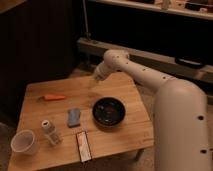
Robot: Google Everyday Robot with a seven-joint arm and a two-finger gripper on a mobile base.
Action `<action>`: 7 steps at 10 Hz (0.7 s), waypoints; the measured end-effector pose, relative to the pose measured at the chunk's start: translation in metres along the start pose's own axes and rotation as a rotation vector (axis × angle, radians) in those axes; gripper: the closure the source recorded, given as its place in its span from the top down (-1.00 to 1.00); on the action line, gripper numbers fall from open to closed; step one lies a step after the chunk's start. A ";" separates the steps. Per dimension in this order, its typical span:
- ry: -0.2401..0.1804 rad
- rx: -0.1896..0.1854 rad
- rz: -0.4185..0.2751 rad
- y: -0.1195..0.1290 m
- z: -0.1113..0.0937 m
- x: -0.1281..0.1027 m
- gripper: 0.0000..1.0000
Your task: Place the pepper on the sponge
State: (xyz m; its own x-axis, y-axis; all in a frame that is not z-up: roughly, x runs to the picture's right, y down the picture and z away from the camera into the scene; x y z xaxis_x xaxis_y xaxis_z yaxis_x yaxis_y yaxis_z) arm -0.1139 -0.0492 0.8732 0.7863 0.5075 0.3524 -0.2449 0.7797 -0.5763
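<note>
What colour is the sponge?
The sponge is grey-blue, camera view; the claw hangs over the table behind the bowl.

On the table [122, 136], the pepper [53, 97] lies back left, and the sponge [74, 116] sits mid-table, just left of the bowl [109, 100]. Cup [24, 142], bottle [49, 131] and bar [83, 146] stand along the front, left to right. The gripper [92, 85] hangs behind the bowl, right of the pepper.

The gripper [92, 86] hangs over the back middle of the table [131, 131]. Open wood lies between it and the pepper [52, 97] at its left, and on to the sponge [74, 116]. The black bowl [109, 111] crowds the sponge's right side. The bottle [48, 131], cup [24, 142] and bar [83, 146] stand in front of the sponge.
</note>
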 end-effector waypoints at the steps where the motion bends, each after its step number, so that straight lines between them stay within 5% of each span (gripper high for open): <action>1: -0.010 -0.012 -0.069 0.010 0.013 -0.012 0.30; 7: -0.030 -0.055 -0.229 0.029 0.075 -0.040 0.30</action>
State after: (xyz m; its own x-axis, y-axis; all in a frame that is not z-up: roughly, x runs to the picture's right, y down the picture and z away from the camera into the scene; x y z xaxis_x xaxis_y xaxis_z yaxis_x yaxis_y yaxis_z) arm -0.1947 -0.0197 0.8978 0.8003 0.3314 0.4998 -0.0307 0.8550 -0.5177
